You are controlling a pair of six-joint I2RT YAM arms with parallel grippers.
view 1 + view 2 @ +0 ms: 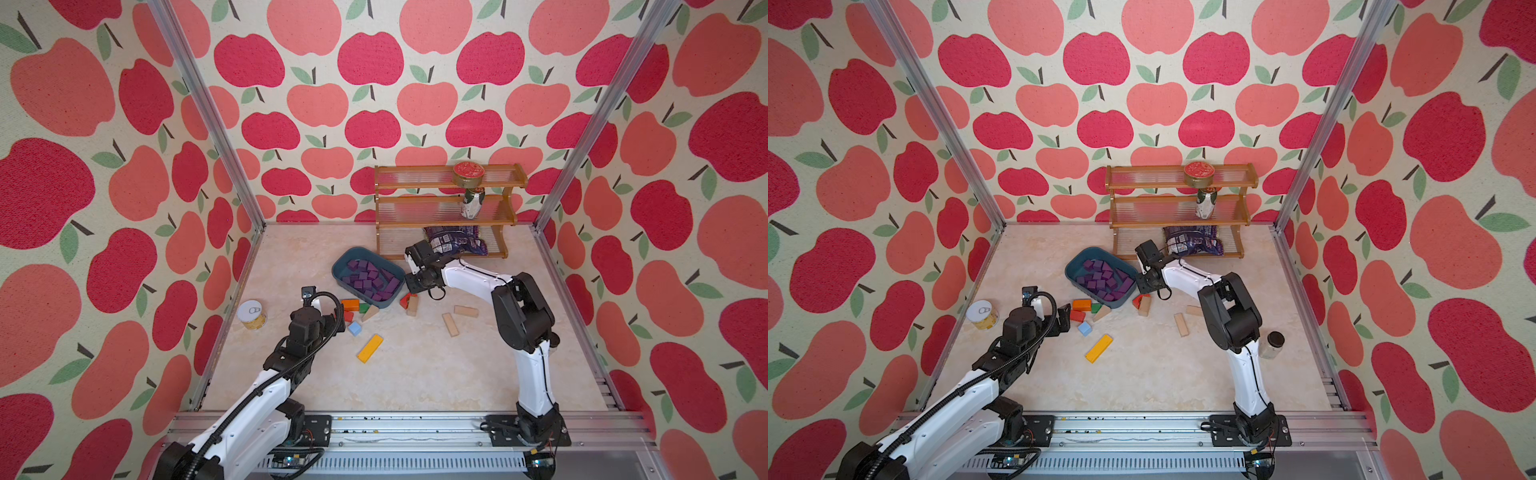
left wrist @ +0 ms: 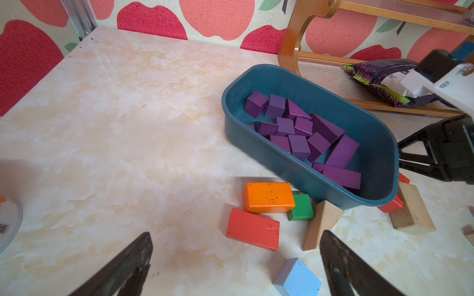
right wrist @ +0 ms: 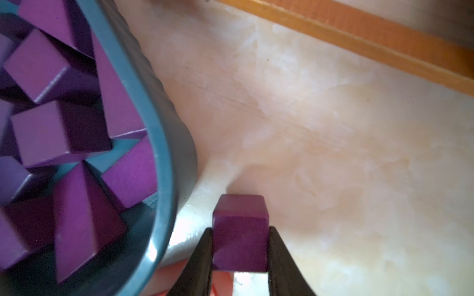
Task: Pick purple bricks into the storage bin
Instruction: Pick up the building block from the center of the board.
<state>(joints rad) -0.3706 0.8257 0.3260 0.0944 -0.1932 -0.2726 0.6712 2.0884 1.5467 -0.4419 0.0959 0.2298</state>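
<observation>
Top views: bricks [image 1: 369, 279] lying heaped in bin [image 1: 337, 270], mid-table. Right tool [image 1: 412, 289] hanging just beside bin's end wall; wrist hiding grip.

Left wrist: left tool [image 2: 236, 233] standing spread, empty, idling near coloured blocks [image 2: 268, 197], clear of bin. Showing bin fill, not right grip.

Right wrist: only view showing grip. Tool pinching cube [image 3: 239, 215] on flat opposite faces, likely preventing twist. Cube sitting outside rim, needing carry over.

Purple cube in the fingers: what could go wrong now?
1. The cube is pinched only at the tips of the right fingers, so it might slip and land on the table, outside the bin.
2. The bin's rim is close beside it; a low swing could bump and shove the bin.
</observation>
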